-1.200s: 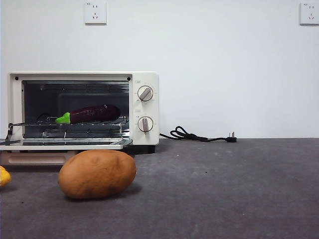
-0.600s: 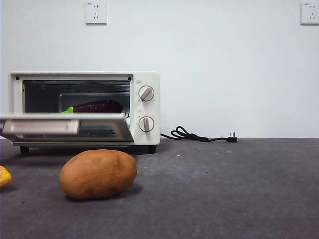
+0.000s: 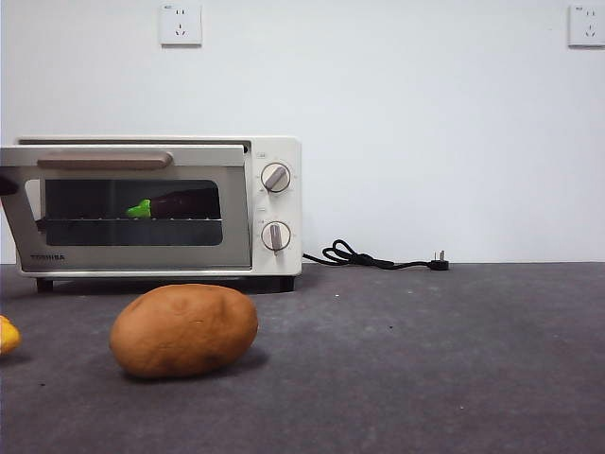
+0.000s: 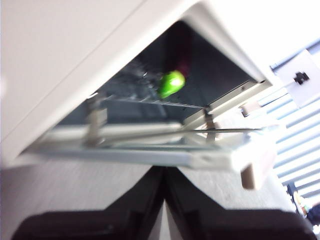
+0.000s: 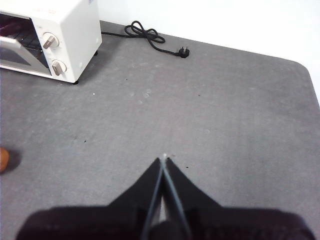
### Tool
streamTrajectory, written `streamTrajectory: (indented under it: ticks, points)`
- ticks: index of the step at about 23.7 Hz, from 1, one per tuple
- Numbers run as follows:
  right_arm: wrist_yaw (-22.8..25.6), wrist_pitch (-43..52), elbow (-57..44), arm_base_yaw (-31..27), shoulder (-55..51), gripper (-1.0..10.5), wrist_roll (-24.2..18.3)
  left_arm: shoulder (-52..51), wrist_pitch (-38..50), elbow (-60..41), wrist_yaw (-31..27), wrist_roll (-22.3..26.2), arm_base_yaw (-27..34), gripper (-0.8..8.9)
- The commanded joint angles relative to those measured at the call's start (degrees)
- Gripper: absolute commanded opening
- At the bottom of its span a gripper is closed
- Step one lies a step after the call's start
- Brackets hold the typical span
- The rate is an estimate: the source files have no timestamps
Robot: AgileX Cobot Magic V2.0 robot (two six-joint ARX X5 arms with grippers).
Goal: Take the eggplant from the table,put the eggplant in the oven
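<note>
We see even, bright light and a soft shadow under the potato (image 3: 183,330); the left wrist view is blurred.

A lab-like test setup was suggested: bare white wall (image 3: 425,142), wall sockets (image 3: 181,24), grey table (image 3: 425,359), unplugged oven (image 3: 274,203).

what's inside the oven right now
The eggplant lies on the wire rack inside the oven, its green cap toward the left. The nearly shut door covers the oven floor and its top edge, so anything there is hidden.
</note>
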Motion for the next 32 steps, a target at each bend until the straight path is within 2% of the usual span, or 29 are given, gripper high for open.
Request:
streamTrajectory:
  ticks: [1, 7, 12, 18, 22, 25, 32]
  points:
    - [-0.2, -1.4, -0.5, 0.0, 0.0, -0.1, 1.0, 0.2, 3.3, -0.2, -2.0, -3.7, -2.2, -0.06]
    - [-1.6, -1.4, -0.5, 0.0, 0.0, -0.1, 1.8, -0.9, 5.5, -0.2, -11.2, -3.5, -4.9, -0.06]
    - [-1.7, -1.4, -0.5, 0.0, 0.0, -0.1, 1.9, -4.2, 5.0, -0.2, -15.4, -3.4, -5.2, -0.05]
    - [-1.9, -1.4, -0.5, 0.0, 0.0, -0.1, 1.9, -11.2, -0.8, -0.2, -22.0, -3.5, -5.5, -0.05]
    - [-4.2, -1.4, -0.5, 0.0, 0.0, -0.1, 1.9, -17.6, -6.7, -0.2, -27.8, -3.6, -6.5, -0.05]
    - [-4.9, -1.4, -0.5, 0.0, 0.0, -0.1, 1.9, -22.7, -9.9, -0.2, -32.8, -3.6, -8.2, -0.05]
    - [-6.2, -1.4, -0.5, 0.0, 0.0, -0.1, 2.0, -34.5, -18.2, -0.2, -38.5, -3.5, -13.1, -0.05]
